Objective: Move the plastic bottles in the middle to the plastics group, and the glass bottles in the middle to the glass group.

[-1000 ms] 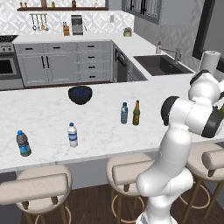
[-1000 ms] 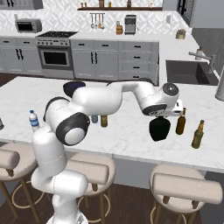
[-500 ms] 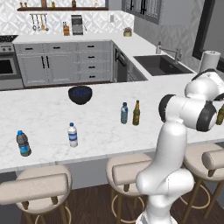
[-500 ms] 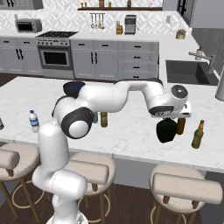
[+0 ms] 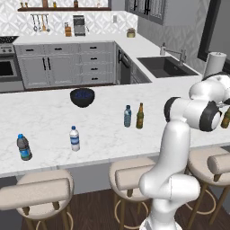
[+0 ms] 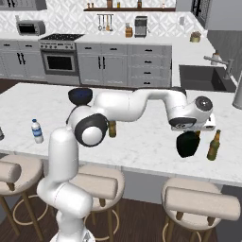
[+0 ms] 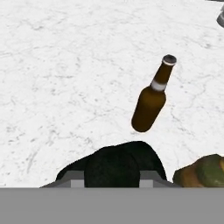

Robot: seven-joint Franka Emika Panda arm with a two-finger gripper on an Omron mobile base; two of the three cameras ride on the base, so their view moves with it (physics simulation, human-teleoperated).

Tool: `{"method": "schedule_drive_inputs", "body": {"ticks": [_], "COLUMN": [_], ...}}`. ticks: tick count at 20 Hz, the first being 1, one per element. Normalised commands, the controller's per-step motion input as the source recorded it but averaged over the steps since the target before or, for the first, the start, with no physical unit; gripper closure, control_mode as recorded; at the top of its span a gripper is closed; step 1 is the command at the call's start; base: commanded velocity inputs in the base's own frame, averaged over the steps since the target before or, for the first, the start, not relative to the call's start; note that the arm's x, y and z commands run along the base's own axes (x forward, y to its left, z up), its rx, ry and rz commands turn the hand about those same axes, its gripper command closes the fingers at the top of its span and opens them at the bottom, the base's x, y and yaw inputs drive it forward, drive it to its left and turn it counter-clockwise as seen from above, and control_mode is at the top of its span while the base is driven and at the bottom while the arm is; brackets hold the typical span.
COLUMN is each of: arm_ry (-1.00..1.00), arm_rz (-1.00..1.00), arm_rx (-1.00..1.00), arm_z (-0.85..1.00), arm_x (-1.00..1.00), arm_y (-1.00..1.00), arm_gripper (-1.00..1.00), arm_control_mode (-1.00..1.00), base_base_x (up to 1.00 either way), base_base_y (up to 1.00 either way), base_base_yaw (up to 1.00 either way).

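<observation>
held: gripper [image 6: 190, 137] is clamped on the squat black bottle [image 6: 187, 144], which hangs under the hand just above the bench [image 6: 142, 142]. In the hand view the black body [image 7: 120, 164] sits right between the fingers.

what changed: over the last second the arm has swung the black bottle further right, toward the glass end. It was more over the mid-bench a moment back; now it's right beside the amber bottles.

glass group: one amber bottle [image 6: 214, 145] stands just right of the black one, another peeks out behind it. From the hand view a brown bottle [image 7: 151, 98] stands close ahead and an olive-brown one [image 7: 203, 171] right next to the load.

still in the middle: grey-blue water bottle [image 5: 127, 116] and the slim brown bottle [image 5: 140, 116], side by side.

plastics group: white-label bottle [image 5: 74, 138] and blue-label bottle [image 5: 24, 147], far left, well apart from the arm.

my take: carry looks basically done, set-down is next. Tight spot though, could easily knock a neighbour over.
</observation>
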Motion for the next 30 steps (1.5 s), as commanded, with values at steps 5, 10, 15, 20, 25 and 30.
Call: {"method": "schedule_drive_inputs", "body": {"ticks": [5,10,15,20,25,30], "arm_ry": [-0.04,-0.03,0.00,0.00,0.00,0.00], "arm_rz": [0.05,0.10,0.07,0.06,0.02,0.00], "arm_rx": [0.00,0.00,0.00,0.00,0.00,0.00], "arm_z": [-0.03,0.00,0.00,0.00,0.00,0.00], "arm_x": [0.07,0.15,0.06,0.13,0.00,0.00], "arm_y": [-0.12,-0.04,-0.13,-0.10,-0.14,-0.15], "arm_gripper": [1.00,1.00,1.00,1.00,1.00,1.00], "arm_control_mode": [-1.00,-1.00,-1.00,-1.00,-1.00,-1.00], "base_base_x": [0.00,0.00,0.00,0.00,0.00,0.00], "base_base_y": [0.00,0.00,0.00,0.00,0.00,0.00], "base_base_yaw": [0.00,0.00,0.00,0.00,0.00,0.00]}}
